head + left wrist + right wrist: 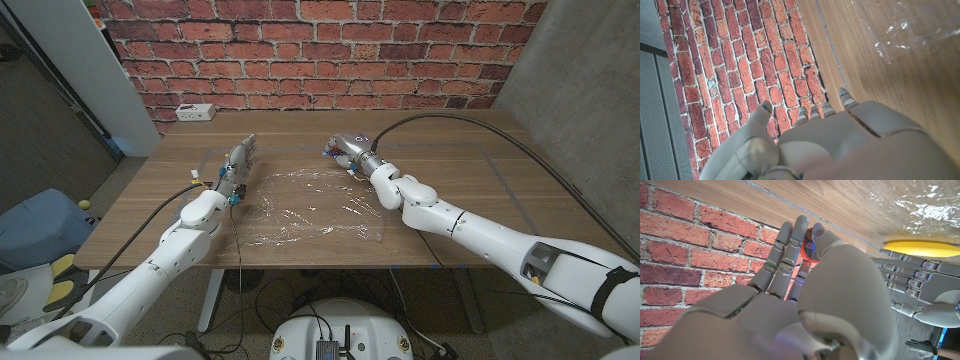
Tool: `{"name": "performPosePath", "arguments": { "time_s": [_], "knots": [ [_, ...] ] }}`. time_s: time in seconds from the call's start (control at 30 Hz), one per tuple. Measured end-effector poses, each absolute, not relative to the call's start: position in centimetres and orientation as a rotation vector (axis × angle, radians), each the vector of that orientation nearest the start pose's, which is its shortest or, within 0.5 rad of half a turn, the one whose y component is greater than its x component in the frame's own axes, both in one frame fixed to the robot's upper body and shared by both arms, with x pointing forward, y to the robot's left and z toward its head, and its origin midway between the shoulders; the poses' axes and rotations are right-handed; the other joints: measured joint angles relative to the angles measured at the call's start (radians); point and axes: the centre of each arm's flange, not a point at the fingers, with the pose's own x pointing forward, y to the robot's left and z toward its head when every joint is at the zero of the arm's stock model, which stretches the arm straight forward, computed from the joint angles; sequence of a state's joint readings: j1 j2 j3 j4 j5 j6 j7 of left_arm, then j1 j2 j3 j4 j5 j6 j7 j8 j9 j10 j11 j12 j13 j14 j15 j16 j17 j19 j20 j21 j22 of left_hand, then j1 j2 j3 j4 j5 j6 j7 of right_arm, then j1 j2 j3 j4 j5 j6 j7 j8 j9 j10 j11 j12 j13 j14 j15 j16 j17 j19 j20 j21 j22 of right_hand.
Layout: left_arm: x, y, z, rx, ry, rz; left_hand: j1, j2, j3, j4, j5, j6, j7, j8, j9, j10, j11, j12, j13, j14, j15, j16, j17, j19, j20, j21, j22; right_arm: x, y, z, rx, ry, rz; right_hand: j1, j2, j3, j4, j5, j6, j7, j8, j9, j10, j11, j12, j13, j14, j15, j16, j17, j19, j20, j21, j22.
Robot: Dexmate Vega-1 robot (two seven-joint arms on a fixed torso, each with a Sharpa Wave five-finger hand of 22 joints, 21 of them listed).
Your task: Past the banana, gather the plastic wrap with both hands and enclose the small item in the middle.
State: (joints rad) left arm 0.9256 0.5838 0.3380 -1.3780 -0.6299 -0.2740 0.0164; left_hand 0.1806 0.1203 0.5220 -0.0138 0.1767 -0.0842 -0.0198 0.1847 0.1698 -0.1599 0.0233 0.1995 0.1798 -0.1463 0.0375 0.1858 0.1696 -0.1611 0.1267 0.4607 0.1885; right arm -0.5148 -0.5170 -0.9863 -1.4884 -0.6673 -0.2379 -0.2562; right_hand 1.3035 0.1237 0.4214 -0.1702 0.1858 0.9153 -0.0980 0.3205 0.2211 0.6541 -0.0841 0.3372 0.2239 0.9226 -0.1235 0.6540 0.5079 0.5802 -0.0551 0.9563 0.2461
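Plastic wrap [310,210] lies crinkled (clear, glossy) on table [450,200]

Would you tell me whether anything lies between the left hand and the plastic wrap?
Nothing visible does. In the head view the left hand stands beside the plastic wrap's left edge, with only bare table between them. The banana shows close by that hand; its exact spot is unclear.

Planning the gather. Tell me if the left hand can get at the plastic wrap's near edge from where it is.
Probably yes: the left hand stands open beside the plastic wrap, with bare table between them.
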Motion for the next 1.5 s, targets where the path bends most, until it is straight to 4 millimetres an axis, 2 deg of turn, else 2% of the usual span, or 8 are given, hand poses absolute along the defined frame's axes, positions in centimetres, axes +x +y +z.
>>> {"name": "performPosePath", "arguments": {
  "time_s": [0.83, 1.03, 1.07, 1.2, 1.23, 1.27, 1.5],
  "knots": [
    [63.2, 31.1, -4.5, 0.025, -0.582, -0.184, 0.0, 0.0, 0.0, 0.0, 0.0, 0.0, 0.0, 0.0, 0.0, 0.0, 0.0, 0.0, 0.0, 0.0, 0.0, 0.0, 0.0, 0.0, 0.0, 0.0, 0.0, 58.6, -7.5, -2.4, -1.489, -0.839, 0.003, 0.004, -0.004, -0.007, 0.001, -0.001, 0.005, 0.005, -0.009, 0.0, 0.0, 0.0, 0.0, 0.0, 0.012, -0.002, -0.008, 0.014, -0.007, 0.0, 0.035, -0.009],
    [63.2, 31.1, -4.7, 0.028, -0.58, -0.189, 0.0, 0.0, 0.0, 0.0, 0.0, 0.0, 0.0, 0.0, 0.0, 0.0, 0.0, 0.0, 0.0, 0.0, 0.0, 0.0, 0.0, 0.0, 0.0, 0.0, 0.0, 58.3, -7.7, -2.8, -1.504, -0.825, -0.004, 0.004, -0.004, -0.007, 0.002, -0.004, 0.005, 0.005, -0.009, 0.0, 0.0, 0.0, 0.0, 0.0, 0.016, -0.002, -0.008, 0.019, -0.016, 0.002, 0.043, -0.009],
    [63.1, 31.0, -4.7, 0.03, -0.581, -0.196, 0.0, 0.0, 0.0, 0.0, 0.0, 0.0, 0.0, 0.0, 0.0, 0.0, 0.0, 0.0, 0.0, 0.0, 0.0, 0.0, 0.0, 0.0, 0.0, 0.0, 0.0, 57.5, -7.5, -3.5, -1.495, -0.824, 0.009, 0.004, -0.004, -0.007, 0.002, -0.004, 0.009, 0.002, -0.009, 0.0, 0.0, 0.0, 0.0, 0.0, 0.016, -0.002, -0.008, 0.019, -0.016, 0.002, 0.043, -0.009],
    [63.1, 30.9, -4.8, 0.031, -0.58, -0.202, 0.0, 0.0, 0.0, 0.0, 0.0, 0.0, 0.0, 0.0, 0.0, 0.0, 0.0, 0.0, 0.0, 0.0, 0.0, 0.0, 0.0, 0.0, 0.0, -0.006, 0.0, 57.1, -7.4, -4.0, -1.496, -0.816, 0.012, 0.006, -0.006, -0.007, 0.002, 0.0, 0.011, 0.0, -0.013, 0.0, 0.0, 0.0, 0.0, 0.0, 0.02, -0.002, -0.008, 0.023, -0.016, 0.002, 0.043, -0.009],
    [63.1, 30.9, -4.9, 0.031, -0.58, -0.206, 0.0, 0.0, 0.0, 0.0, 0.0, 0.0, 0.0, 0.0, 0.0, 0.0, 0.0, 0.0, 0.0, 0.0, 0.0, 0.0, 0.0, 0.0, 0.0, -0.006, 0.0, 56.8, -7.3, -4.4, -1.496, -0.811, 0.017, 0.01, -0.003, -0.007, 0.002, 0.0, 0.023, 0.012, -0.016, 0.0, 0.0, 0.0, 0.0, 0.0, 0.029, -0.007, -0.009, 0.023, -0.016, 0.002, 0.043, -0.009],
    [63.1, 30.9, -4.9, 0.032, -0.579, -0.208, 0.0, 0.0, 0.0, 0.0, 0.0, 0.0, 0.0, 0.0, 0.0, 0.0, 0.0, 0.0, 0.0, 0.0, 0.0, 0.0, 0.0, 0.0, 0.0, -0.006, 0.0, 56.7, -7.3, -4.5, -1.497, -0.808, 0.017, 0.026, 0.008, -0.007, 0.002, 0.0, 0.023, 0.012, -0.016, 0.0, 0.0, 0.0, 0.0, 0.0, 0.03, -0.009, -0.012, 0.023, -0.016, 0.002, 0.048, -0.012],
    [63.0, 30.7, -5.0, 0.034, -0.579, -0.223, 0.0, 0.0, 0.0, 0.0, 0.0, 0.0, 0.0, 0.0, 0.0, 0.0, 0.0, 0.0, 0.0, 0.0, 0.0, 0.0, 0.0, 0.0, 0.0, -0.006, 0.0, 56.0, -7.2, -5.5, -1.505, -0.789, 0.023, 0.029, 0.006, -0.01, 0.004, 0.001, 0.023, 0.012, -0.016, 0.0, 0.0, 0.0, 0.0, 0.0, 0.03, -0.009, -0.015, 0.026, -0.019, 0.004, 0.054, -0.014]
  ]
}}
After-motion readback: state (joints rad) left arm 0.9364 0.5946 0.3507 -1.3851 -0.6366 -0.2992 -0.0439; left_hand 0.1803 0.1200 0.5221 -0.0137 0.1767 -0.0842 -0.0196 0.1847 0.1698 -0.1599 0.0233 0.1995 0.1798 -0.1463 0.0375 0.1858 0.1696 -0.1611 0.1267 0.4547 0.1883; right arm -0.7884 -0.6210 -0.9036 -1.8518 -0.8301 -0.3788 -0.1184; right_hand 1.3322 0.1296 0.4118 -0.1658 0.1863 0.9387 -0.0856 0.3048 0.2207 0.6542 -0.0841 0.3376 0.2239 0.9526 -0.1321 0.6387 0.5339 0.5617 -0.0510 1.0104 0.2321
